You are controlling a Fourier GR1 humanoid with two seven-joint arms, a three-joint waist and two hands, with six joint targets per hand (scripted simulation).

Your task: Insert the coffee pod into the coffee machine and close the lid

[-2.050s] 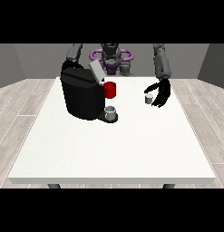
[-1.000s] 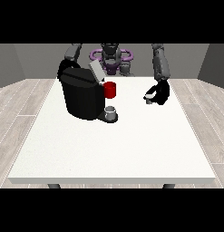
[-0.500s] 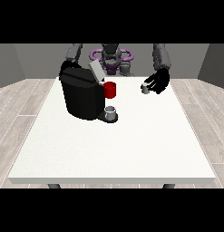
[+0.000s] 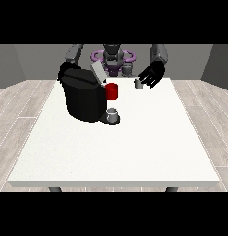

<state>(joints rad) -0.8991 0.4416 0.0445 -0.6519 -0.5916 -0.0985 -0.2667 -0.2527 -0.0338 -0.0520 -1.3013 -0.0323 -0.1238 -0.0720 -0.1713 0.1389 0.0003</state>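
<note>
Grey walls, wood-look floor, and a big white table (image 4: 134,152) with the robot behind it. Coffee machine (image 4: 83,97) sits toward the view's left, its lid (image 4: 98,73) tilted up and open, a red part (image 4: 112,91) on its front and a small grey cup (image 4: 113,114) on the drip stand below.

Change over the last two seconds — the hand at the view's right (image 4: 151,73) dropped to the tabletop, closed around the coffee pod (image 4: 138,84), and has now come up with it. The pod looks lifted off the table, sitting at the fingertips on the machine side of the hand, fingers curled about it. It has travelled up and a little toward the machine since a second ago, but is still well apart from the open lid.

The hand at the view's left (image 4: 64,70) is mostly hidden behind the machine; finger position not readable.

Reading: pick-up looks done, carry under way. Ahead — bring the pod over the open slot beneath the lid, drop it in, then press the lid down.
</note>
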